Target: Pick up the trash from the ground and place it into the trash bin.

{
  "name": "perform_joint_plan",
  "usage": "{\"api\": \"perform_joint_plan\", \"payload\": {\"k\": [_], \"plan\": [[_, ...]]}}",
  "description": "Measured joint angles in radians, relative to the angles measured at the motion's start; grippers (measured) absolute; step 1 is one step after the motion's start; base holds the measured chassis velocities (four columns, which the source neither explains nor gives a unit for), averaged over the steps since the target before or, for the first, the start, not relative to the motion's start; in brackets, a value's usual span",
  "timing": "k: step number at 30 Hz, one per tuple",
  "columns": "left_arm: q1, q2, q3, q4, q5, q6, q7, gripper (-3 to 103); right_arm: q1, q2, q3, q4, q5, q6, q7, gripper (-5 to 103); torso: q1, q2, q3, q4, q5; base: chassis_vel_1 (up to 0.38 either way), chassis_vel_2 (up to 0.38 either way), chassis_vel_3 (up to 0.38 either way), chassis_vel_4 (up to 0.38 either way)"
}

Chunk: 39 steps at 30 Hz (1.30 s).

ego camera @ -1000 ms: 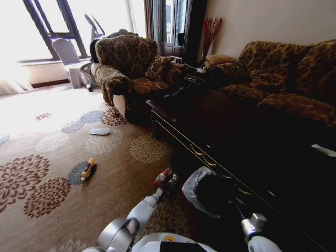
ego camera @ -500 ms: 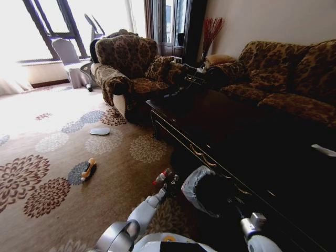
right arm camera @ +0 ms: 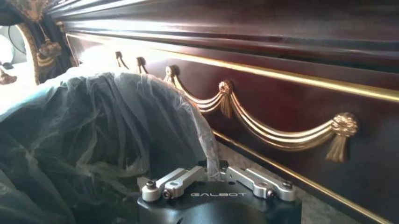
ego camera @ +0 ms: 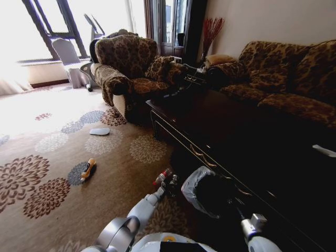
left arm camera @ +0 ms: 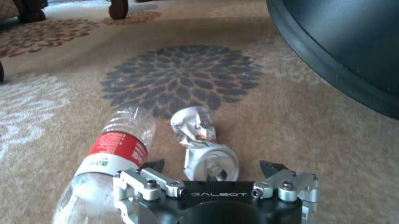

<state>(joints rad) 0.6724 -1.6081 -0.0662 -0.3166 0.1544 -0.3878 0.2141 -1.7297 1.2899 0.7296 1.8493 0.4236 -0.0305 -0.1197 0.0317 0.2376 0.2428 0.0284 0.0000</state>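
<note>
The left claw (left arm camera: 212, 171), jaws spread and holding nothing, hangs low over a crushed can (left arm camera: 210, 161) (a clear bottle (left arm camera: 112, 156) lies just beside), so lower squarely; the right claw (right arm camera: 217, 173) pinches the trash bin (right arm camera: 106, 126) liner.

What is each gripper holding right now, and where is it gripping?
Right gripper: shut on the trash bin at its bag-lined rim. Left gripper: open, holding nothing, around a crushed can.

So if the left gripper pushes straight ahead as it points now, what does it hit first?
Most likely the crushed can, lying on the carpet between the left gripper's open jaws. The clear bottle lies just beside that line; depth is hard to judge.
</note>
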Motion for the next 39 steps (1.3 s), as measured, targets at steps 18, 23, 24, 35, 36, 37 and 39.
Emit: {"api": "perform_joint_plan", "payload": {"k": [18, 23, 24, 35, 36, 37, 39], "plan": [[-0.002, 0.000, -0.014, 0.010, -0.041, 0.048, 0.141, 97, -0.012, -0.004, 0.002, -0.010, -0.005, 0.013, -0.017, 1, 0.000, 0.000, 0.000, 0.0000, 0.0000, -0.002, 0.003, 0.002, -0.002], [0.000, 0.000, -0.018, 0.009, -0.061, 0.045, 0.139, 81, -0.014, -0.002, 0.001, -0.017, -0.007, 0.018, -0.022, 1, 0.000, 0.000, 0.000, 0.0000, 0.0000, 0.000, 0.000, 0.000, 0.000], [0.004, 0.000, -0.018, 0.007, -0.066, 0.042, 0.136, 77, -0.013, -0.002, 0.000, -0.017, -0.007, 0.019, -0.022, 1, 0.000, 0.000, 0.000, 0.0000, 0.0000, 0.000, 0.000, 0.000, 0.000], [0.012, 0.000, -0.018, 0.003, -0.077, 0.035, 0.126, 49, -0.013, -0.001, 0.002, -0.022, -0.006, 0.026, -0.023, 1, 0.000, 0.000, 0.000, 0.0000, -0.0001, 0.000, 0.000, 0.000, 0.000], [0.013, 0.000, -0.019, 0.003, -0.077, 0.034, 0.123, 45, -0.015, 0.001, 0.002, -0.022, -0.006, 0.028, -0.023, 1, 0.000, 0.000, 0.000, 0.0000, -0.0001, 0.000, 0.000, 0.000, 0.000], [0.013, 0.000, -0.019, 0.002, -0.077, 0.034, 0.120, 42, -0.016, 0.002, 0.002, -0.023, -0.007, 0.029, -0.023, 1, 0.000, 0.000, 0.000, 0.0000, 0.0000, 0.000, 0.000, 0.000, 0.000], [0.014, 0.000, -0.019, 0.001, -0.078, 0.033, 0.114, 38, -0.017, 0.003, 0.002, -0.023, -0.007, 0.030, -0.023, 1, 0.000, 0.000, 0.000, 0.0000, 0.0000, 0.000, 0.000, 0.000, 0.000]]}}
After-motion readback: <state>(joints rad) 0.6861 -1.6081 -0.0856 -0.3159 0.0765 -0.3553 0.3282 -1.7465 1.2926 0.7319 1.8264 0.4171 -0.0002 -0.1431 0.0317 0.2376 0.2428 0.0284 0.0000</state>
